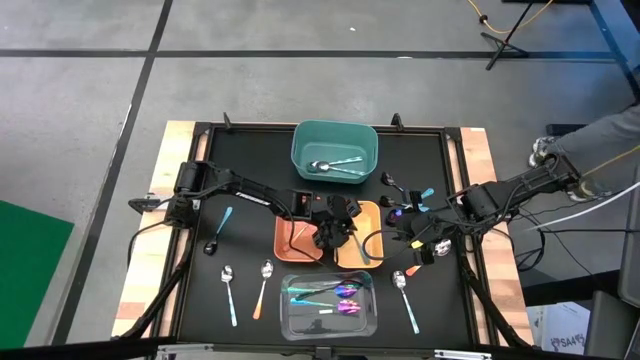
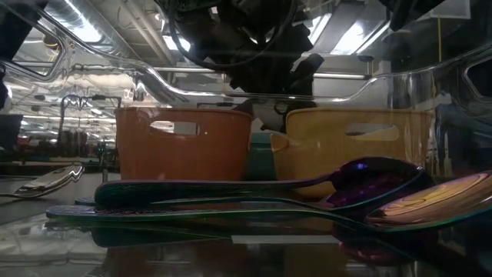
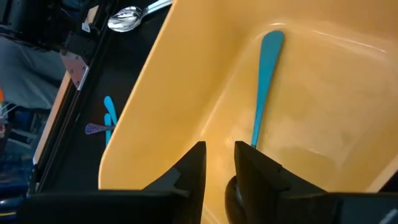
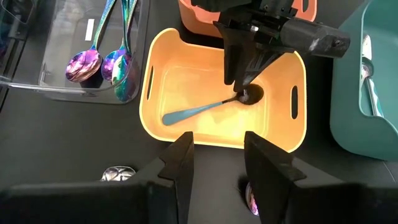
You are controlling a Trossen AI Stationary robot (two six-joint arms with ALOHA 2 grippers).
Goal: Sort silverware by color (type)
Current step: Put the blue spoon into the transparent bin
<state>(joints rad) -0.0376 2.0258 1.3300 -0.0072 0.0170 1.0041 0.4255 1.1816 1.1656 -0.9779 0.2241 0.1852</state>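
A spoon with a teal handle (image 4: 199, 112) and a black head lies flat on the floor of the yellow bin (image 4: 155, 74). My left gripper (image 4: 245, 90) points down into that bin, fingers a little apart, their tips above the spoon's head. In the left wrist view the handle (image 3: 267, 81) runs away from the gripper (image 3: 219, 152). My right gripper (image 4: 217, 155) hangs open above the table just right of the yellow bin (image 1: 378, 230), with nothing between its fingers. Iridescent spoons (image 4: 102, 65) lie in the clear bin (image 1: 330, 305). Silver spoons (image 1: 335, 165) lie in the teal bin (image 1: 300, 150). My left gripper comes slanting down from the table's left, with its fingertips (image 4: 239, 84) above the spoon's black head (image 4: 254, 94). The spoon rests on the bin floor. Whether a finger touches the head, I cannot tell.
An orange bin (image 1: 295, 240) stands left of the yellow one, under my left arm. Loose spoons lie on the black mat: one black-headed (image 1: 218, 232), two silver-headed (image 1: 229, 290) (image 1: 262, 285) at the near left, one (image 1: 405, 295) at the near right, several (image 1: 400, 195) by my right gripper.
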